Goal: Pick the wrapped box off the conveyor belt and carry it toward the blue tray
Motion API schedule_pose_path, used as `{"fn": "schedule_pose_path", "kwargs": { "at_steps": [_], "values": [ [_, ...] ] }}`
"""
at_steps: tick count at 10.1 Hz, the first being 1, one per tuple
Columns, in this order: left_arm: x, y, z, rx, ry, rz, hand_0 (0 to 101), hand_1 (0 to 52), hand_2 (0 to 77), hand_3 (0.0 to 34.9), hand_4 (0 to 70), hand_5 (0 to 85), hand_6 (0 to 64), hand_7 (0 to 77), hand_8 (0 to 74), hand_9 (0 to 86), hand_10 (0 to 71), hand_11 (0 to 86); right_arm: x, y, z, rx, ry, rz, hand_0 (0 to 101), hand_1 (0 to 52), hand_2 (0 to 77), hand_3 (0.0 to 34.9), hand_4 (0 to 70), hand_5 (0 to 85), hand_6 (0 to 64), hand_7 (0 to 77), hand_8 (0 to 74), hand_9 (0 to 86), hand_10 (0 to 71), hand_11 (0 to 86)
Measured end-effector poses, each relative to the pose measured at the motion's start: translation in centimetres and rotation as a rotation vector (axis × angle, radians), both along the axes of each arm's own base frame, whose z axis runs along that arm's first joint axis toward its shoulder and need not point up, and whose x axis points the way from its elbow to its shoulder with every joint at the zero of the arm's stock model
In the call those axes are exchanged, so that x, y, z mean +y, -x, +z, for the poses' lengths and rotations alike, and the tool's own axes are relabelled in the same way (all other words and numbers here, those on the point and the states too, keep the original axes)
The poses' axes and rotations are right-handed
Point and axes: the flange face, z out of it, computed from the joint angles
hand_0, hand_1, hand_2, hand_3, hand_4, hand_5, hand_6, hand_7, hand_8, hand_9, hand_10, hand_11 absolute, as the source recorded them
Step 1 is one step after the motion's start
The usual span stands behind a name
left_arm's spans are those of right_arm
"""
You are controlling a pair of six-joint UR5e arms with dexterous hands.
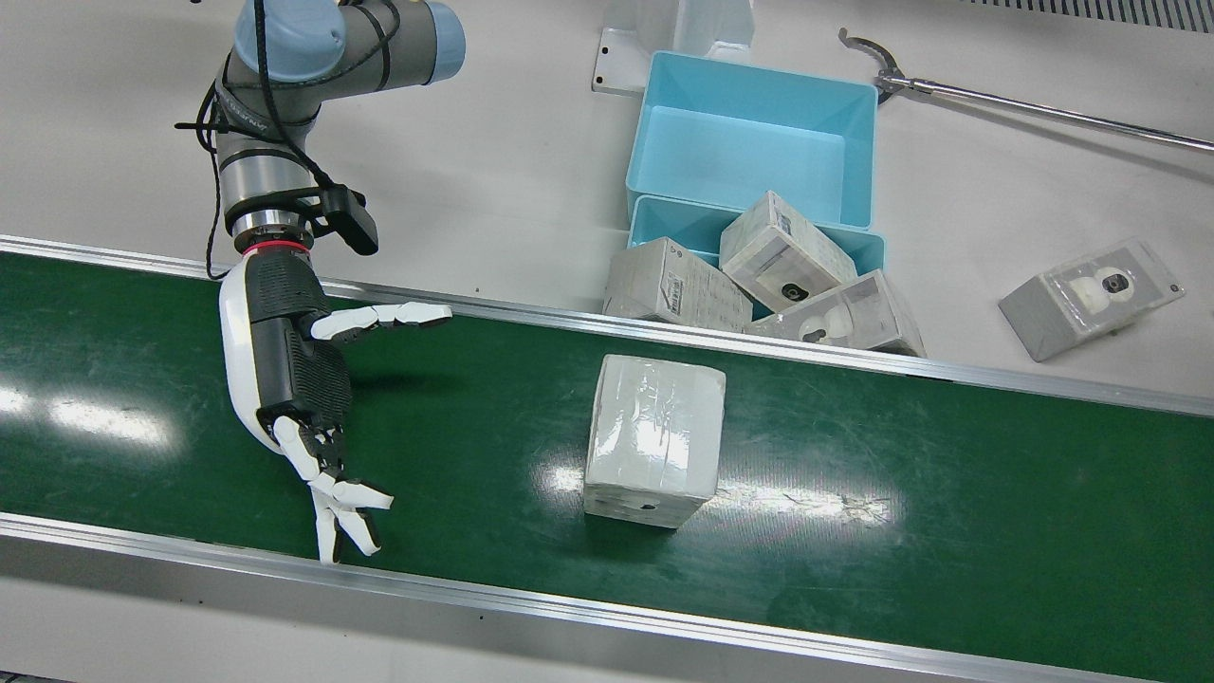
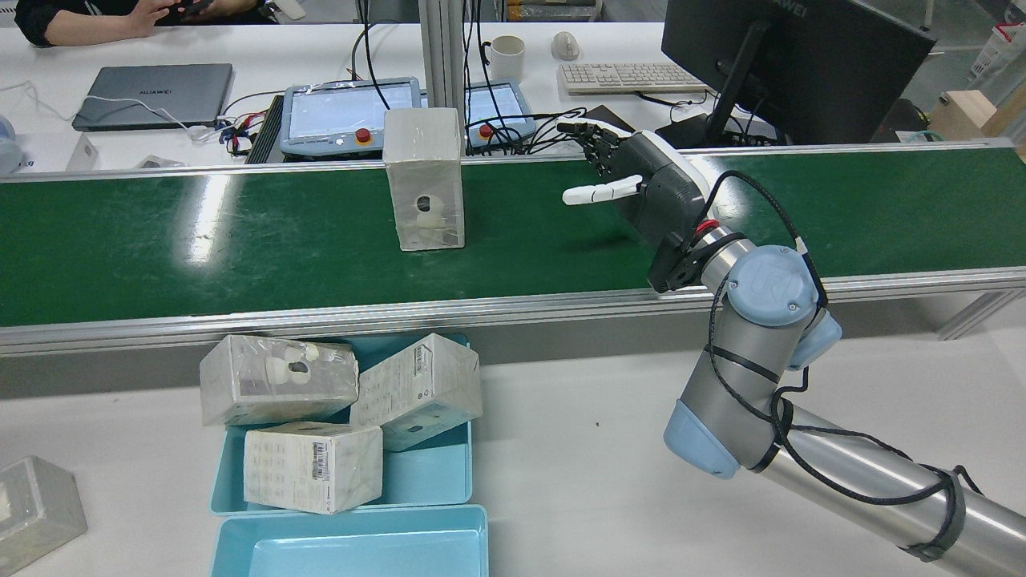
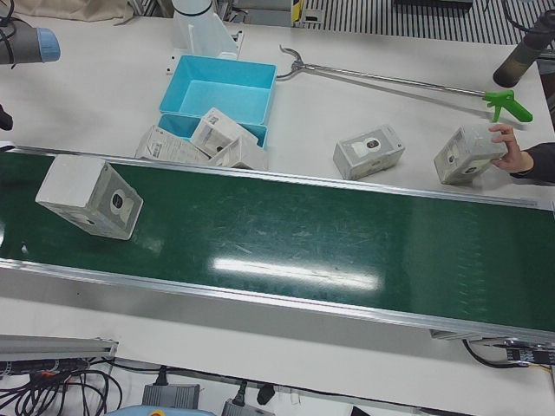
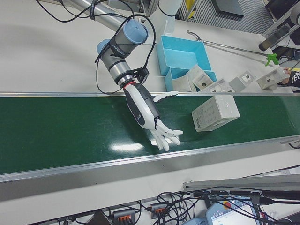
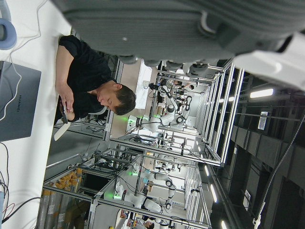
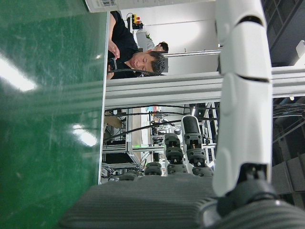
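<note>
Front view, wrapped box [image 1: 654,438] on belt, well apart from open robot hand [image 1: 299,379]

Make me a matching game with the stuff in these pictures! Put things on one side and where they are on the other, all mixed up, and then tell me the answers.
Things:
1. The white plastic-wrapped box standing alone
2. The right robot hand, white and black
3. The long metal grabber stick with a green handle
4. The empty light blue plastic tray

Places:
A. Lying on the white table, beyond the trays
B. On the green conveyor belt, touched by nothing
C. On the white table, next to a tray holding boxes
D. Above the belt, fingers spread, holding nothing

Pairs: 1-B, 2-D, 3-A, 4-C
</note>
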Motion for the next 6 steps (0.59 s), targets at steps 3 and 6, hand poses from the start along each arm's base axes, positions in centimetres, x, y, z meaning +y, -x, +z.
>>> {"fn": "schedule_pose_path", "kwargs": {
  "at_steps": [3, 6],
  "values": [
    [0.0, 0.0, 0.0, 0.0, 0.0, 0.0, 0, 0.0, 1.1, 0.0, 0.0, 1.1, 0.5, 0.5, 0.5, 0.0, 0.5, 0.5, 0.01, 0.01, 0.03, 0.001, 0.0, 0.0, 48, 14.7, 11.4, 0.0, 13.1, 24.0, 5.5, 4.9, 1.1, 2.7, 0.0, 0.5],
    [0.0, 0.0, 0.0, 0.0, 0.0, 0.0, 0, 0.0, 0.5, 0.0, 0.0, 1.1, 0.5, 0.5, 0.5, 0.5, 0.5, 0.5, 0.01, 0.01, 0.05, 0.001, 0.001, 0.0, 48, 15.8, 11.4, 0.0, 12.5, 24.0, 5.5, 4.9, 1.1, 2.7, 0.0, 0.5]
  ]
}}
